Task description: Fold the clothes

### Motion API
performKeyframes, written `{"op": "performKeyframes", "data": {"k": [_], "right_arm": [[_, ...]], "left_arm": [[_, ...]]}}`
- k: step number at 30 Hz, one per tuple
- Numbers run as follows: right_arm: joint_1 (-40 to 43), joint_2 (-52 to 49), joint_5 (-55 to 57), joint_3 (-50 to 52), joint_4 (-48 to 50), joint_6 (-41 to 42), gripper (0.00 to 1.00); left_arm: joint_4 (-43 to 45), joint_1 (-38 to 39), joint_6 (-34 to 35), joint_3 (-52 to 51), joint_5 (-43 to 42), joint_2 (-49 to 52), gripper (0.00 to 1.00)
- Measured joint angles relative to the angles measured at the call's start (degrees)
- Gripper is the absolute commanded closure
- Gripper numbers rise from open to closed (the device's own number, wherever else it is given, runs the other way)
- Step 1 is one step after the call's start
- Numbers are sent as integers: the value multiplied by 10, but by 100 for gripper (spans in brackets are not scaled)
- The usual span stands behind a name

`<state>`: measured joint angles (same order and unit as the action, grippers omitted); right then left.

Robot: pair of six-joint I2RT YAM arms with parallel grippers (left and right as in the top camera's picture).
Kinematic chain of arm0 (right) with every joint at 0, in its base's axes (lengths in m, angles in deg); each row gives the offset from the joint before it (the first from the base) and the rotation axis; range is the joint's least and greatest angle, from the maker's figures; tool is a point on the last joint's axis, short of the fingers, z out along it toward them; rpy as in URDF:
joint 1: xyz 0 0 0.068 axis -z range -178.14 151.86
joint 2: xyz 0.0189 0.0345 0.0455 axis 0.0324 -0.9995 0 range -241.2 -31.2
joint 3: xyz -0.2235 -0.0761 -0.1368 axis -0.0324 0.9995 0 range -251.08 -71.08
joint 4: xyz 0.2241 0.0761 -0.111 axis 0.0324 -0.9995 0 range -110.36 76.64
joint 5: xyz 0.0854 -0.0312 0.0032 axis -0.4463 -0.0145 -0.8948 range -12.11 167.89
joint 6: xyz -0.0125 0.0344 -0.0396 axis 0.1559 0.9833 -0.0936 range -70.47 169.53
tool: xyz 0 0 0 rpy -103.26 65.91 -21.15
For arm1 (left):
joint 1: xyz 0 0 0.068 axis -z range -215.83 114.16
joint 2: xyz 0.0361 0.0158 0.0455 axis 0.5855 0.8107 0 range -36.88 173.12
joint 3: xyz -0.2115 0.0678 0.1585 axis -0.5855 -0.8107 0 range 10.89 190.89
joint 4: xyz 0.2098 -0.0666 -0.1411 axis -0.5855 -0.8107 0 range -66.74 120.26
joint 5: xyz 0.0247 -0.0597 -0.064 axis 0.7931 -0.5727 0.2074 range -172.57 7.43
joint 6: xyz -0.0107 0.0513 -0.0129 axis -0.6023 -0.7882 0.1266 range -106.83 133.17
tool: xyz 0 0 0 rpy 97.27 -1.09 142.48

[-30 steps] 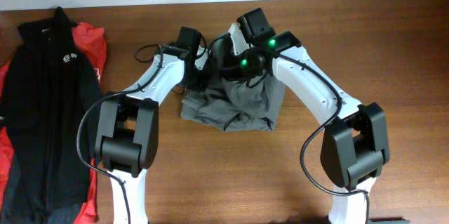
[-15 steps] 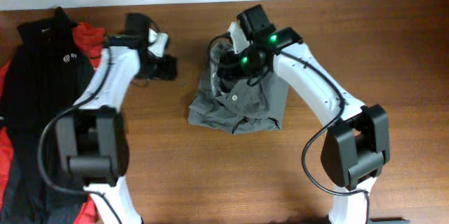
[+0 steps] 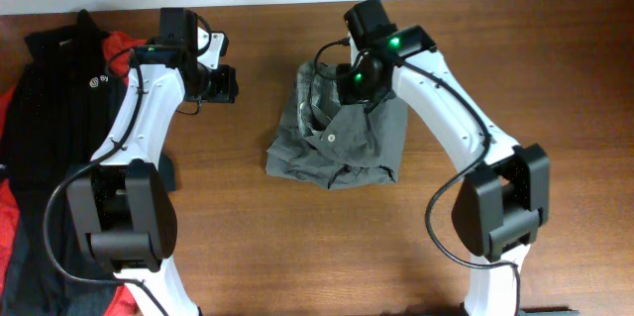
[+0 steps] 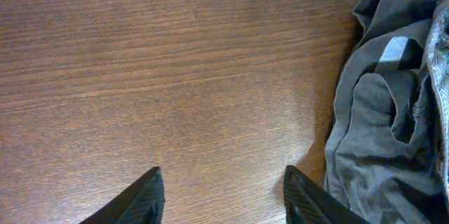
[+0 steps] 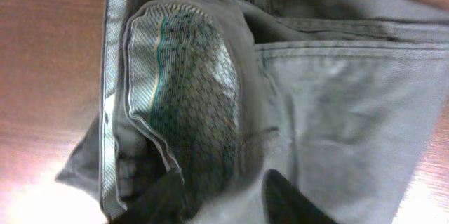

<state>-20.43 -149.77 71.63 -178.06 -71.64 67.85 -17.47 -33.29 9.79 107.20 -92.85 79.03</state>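
Showing an unreadable pale label (image 4: 395,48), grey shorts (image 3: 337,138) lie crumpled.

You have bare table (image 3: 248,237) between the shorts (image 3: 337,143) and the black jacket (image 3: 59,138); the right arm (image 3: 446,118) overhangs the shorts' right side.

The counter (image 4: 175,76) is noted as brown wood with visible grain and a soft sheen. The shorts (image 3: 347,146) are recorded as matt grey woven cloth, creased; the pocket lining (image 5: 186,90) is seen as finer patterned fabric.
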Motion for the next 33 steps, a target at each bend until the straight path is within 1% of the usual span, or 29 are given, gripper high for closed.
{"op": "performKeyframes", "data": {"k": [1, 2, 3, 5, 6, 12, 15, 17, 18, 20, 21, 24, 26, 27, 30, 33], "right_arm": [[-4, -5, 3, 1, 4, 3, 76], [-10, -9, 8, 1, 12, 7, 83], [-16, -11, 13, 1, 16, 9, 95], [-25, -12, 21, 1, 26, 18, 96], [-28, -16, 22, 1, 29, 24, 96], [-58, -26, 19, 2, 55, 35, 96], [-108, -39, 21, 2, 83, 48, 96], [-136, -75, 18, 2, 103, 63, 96], [-141, -85, 17, 2, 109, 66, 89], [-153, -121, 5, 2, 118, 72, 64], [-154, -132, 0, 4, 119, 77, 60], [-150, -135, -9, 1, 112, 80, 53], [-144, -134, -19, -15, 85, 77, 50], [-138, -132, -27, -29, 64, 71, 43], [-117, -119, -44, -84, 3, 50, 33], [-88, -78, -56, -160, -62, 25, 30]], "left_arm": [[1, 0, -1, 0, 1, 0, 55], [1, 0, -1, 0, 2, 0, 59], [1, 0, 0, 0, 2, 0, 62], [1, 0, 0, 0, 2, 0, 71], [1, 0, 0, 0, 2, 0, 73], [1, -1, 0, 0, 2, 0, 75], [1, -1, 0, 0, 2, 0, 75], [1, -1, 0, 0, 2, 0, 75], [2, -1, 0, 0, 2, 0, 75], [2, -1, 0, 0, 2, 0, 75], [2, -1, 0, 0, 2, 0, 75], [3, -1, 0, 0, 2, 0, 75], [4, -1, 0, 0, 2, 0, 75], [4, -1, 0, 0, 2, 0, 75], [4, -1, 0, 0, 3, 0, 75], [5, -1, 0, 0, 4, 0, 75]]}}
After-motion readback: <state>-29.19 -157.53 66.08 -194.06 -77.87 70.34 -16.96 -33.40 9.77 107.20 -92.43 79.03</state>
